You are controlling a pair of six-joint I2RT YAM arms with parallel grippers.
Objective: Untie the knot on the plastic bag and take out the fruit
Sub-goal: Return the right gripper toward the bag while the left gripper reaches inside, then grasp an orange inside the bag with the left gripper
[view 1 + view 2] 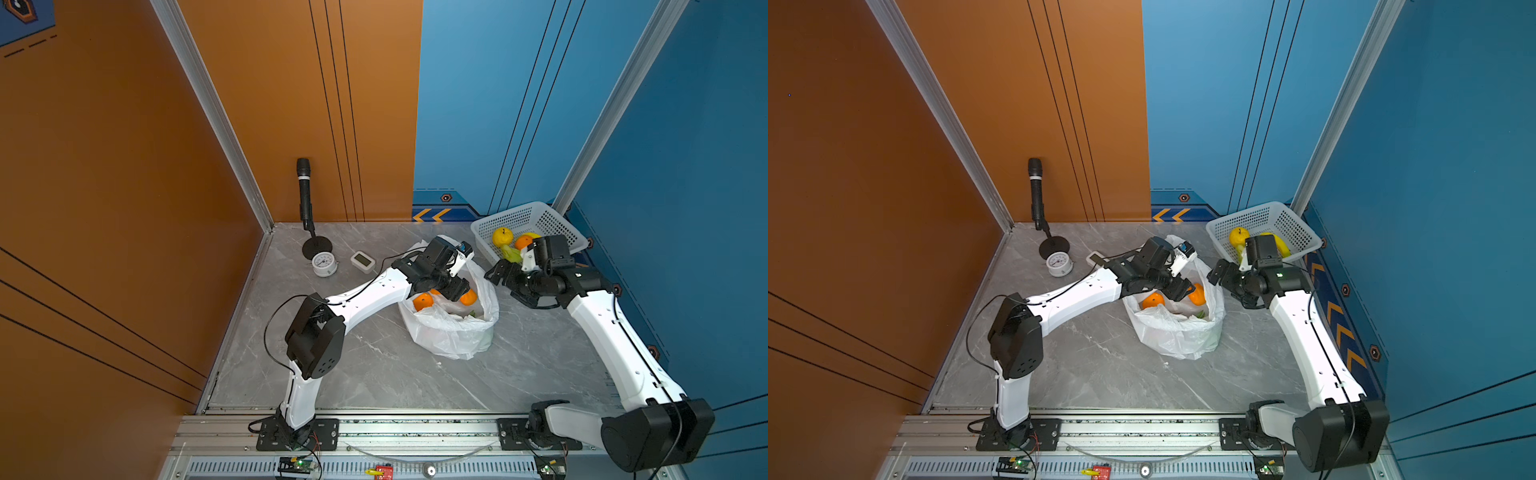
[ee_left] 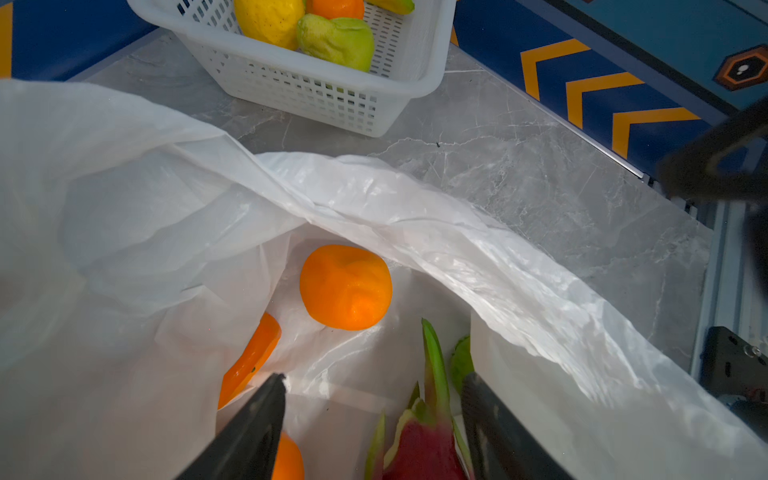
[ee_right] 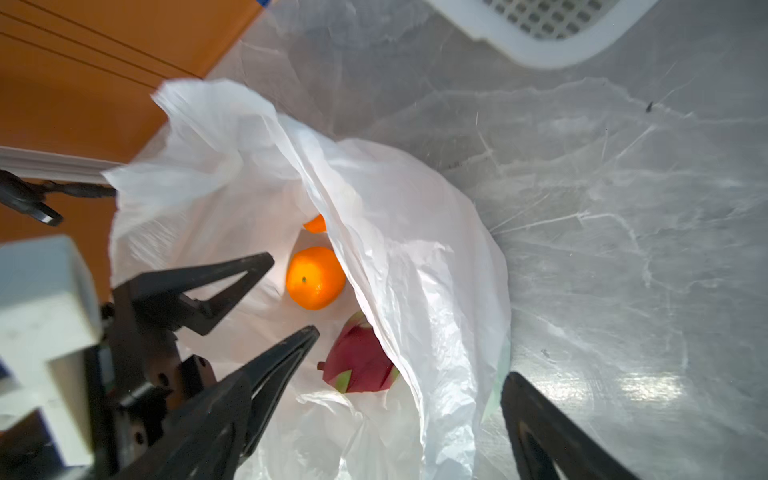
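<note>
Gaping upward, the plastic bag (image 1: 449, 332); left gripper (image 2: 376, 378) half-open over dragon fruit (image 2: 419, 449); right gripper (image 3: 411, 353) wide, empty.

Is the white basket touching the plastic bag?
Apart. The left wrist view shows a strip of bare table between the basket and the plastic bag.

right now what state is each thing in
plastic bag, untied, mouth open, upright
left gripper, open, inside bag mouth, astride dragon fruit
right gripper, open, holding nothing, at bag rim
orange, in bag
basket, upright, holding yellow fruit
</note>
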